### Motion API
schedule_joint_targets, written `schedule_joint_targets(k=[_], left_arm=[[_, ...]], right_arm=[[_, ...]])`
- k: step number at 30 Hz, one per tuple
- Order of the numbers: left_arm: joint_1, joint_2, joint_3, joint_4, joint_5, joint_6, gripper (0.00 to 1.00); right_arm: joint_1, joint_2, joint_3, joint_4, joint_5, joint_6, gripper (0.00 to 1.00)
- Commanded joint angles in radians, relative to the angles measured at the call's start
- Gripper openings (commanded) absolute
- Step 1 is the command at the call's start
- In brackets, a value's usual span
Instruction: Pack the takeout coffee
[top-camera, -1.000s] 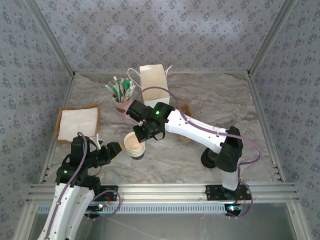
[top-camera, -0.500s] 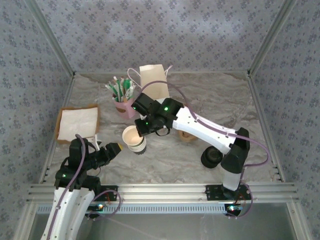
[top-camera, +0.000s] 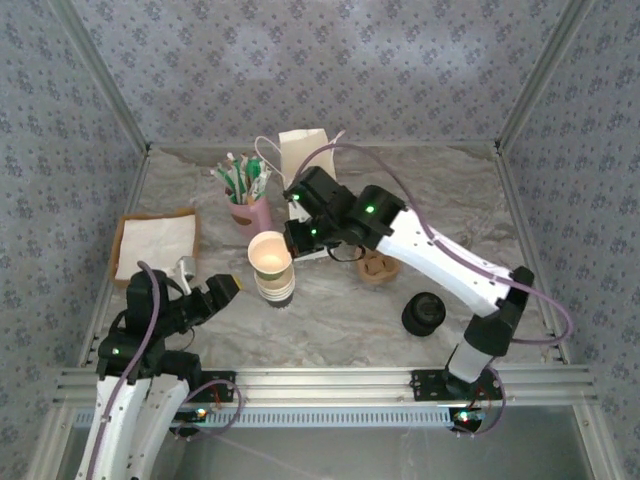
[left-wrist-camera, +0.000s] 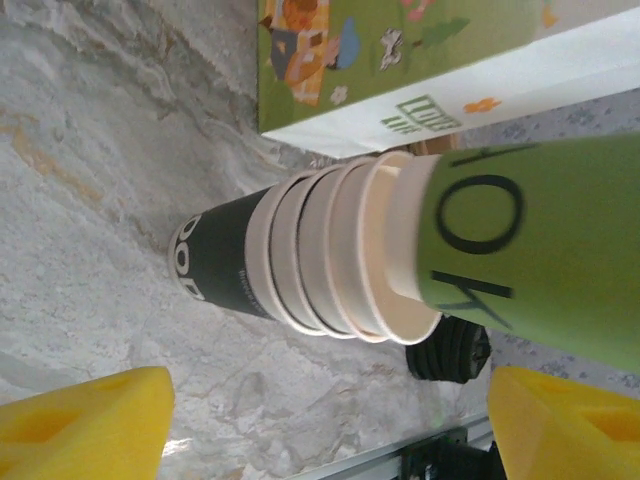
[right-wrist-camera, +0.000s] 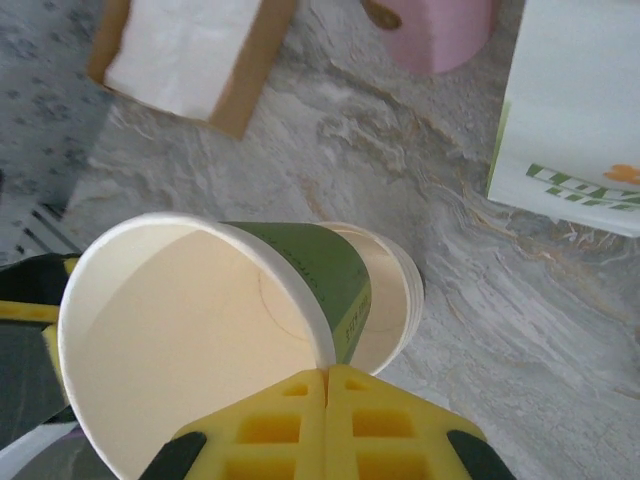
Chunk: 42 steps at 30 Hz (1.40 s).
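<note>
Cup (right-wrist-camera: 180, 330) rim apparently pinched in right tool (right-wrist-camera: 327, 373).

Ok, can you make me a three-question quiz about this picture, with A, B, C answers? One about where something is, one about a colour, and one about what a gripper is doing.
1. Where is the white bag?
A. on the far side of the table
B. right by the arms' bases
C. on top of the napkins

2. What colour is the holder with the sticks in it?
A. blue
B. pink
C. black

3. What is the right gripper doing?
A. standing wide open
B. pinching the green cup by its rim
C. holding a black lid

Answers:
1 A: the bag stands towards the back wall.
2 B: it looks pink from above.
3 B: its yellow fingers meet on the rim.
</note>
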<state>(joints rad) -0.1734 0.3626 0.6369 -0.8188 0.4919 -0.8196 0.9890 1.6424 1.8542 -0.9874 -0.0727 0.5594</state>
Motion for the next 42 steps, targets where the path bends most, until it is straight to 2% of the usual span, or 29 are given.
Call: schedule_joint_targets(k=[1, 5, 16, 25, 34, 42], left_arm=[[-0.003, 0.022, 0.072, -0.046, -0.039, 0.053, 0.88], [-0.005, 0.035, 0.118, -0.051, -0.048, 0.057, 0.99], [-0.027, 0.113, 0.251, -0.033, -0.049, 0.031, 0.99], [-0.090, 0.126, 0.238, 0.016, -0.089, 0.019, 0.99], [-0.208, 0.133, 0.194, 0.044, -0.167, 0.001, 0.99], [-0.396, 0.186, 0.176, 0.104, -0.312, -0.016, 0.99]], right_arm=[[-0.010, -0.088, 0.016, -0.002, 0.000, -0.019, 0.00], [-0.022, -0.186, -0.067, 0.010, 0.008, -0.023, 0.00], [-0.066, -0.423, -0.422, 0.027, 0.002, -0.012, 0.00], [-0.073, -0.474, -0.717, 0.157, -0.051, 0.027, 0.00], [-0.097, -0.451, -0.875, 0.237, -0.069, 0.062, 0.00], [-0.133, -0.415, -0.906, 0.246, -0.042, 0.056, 0.00]])
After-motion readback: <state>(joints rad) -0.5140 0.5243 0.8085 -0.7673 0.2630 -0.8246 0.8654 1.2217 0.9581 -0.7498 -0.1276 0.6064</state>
